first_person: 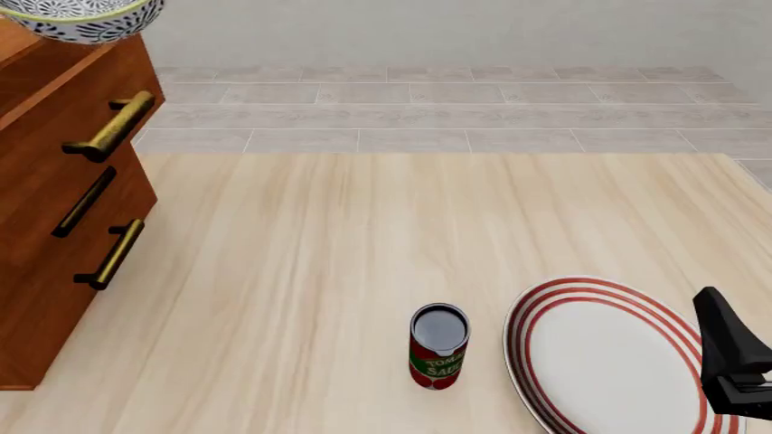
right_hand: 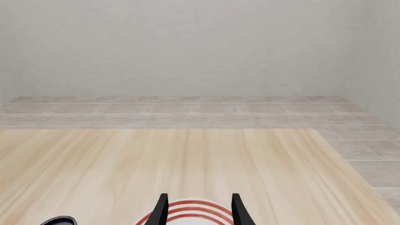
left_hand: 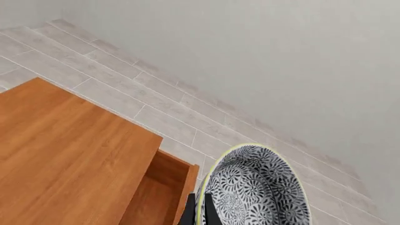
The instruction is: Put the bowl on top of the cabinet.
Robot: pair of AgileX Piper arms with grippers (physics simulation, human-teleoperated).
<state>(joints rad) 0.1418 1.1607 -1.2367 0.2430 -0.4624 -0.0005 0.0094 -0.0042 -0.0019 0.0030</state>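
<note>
The bowl (left_hand: 259,190), white with a dark floral pattern and a yellow-green rim, is held at its rim between the two dark fingers of my left gripper (left_hand: 198,213), which is shut on it. In the front view the bowl (first_person: 79,18) shows at the top left corner, just over the top of the cabinet (first_person: 49,136); the left gripper itself is outside that picture. The reddish-brown cabinet top (left_hand: 62,154) lies beside the bowl in the left wrist view. My right gripper (first_person: 729,362) rests low at the right, open (right_hand: 198,211), with nothing between its fingers.
The cabinet's top drawer (left_hand: 159,190) stands partly pulled out, its brass handle (first_person: 111,127) jutting forward. A red tomato can (first_person: 438,346) stands at the table's front middle. A red-ringed white plate (first_person: 603,357) lies beside it, under the right gripper.
</note>
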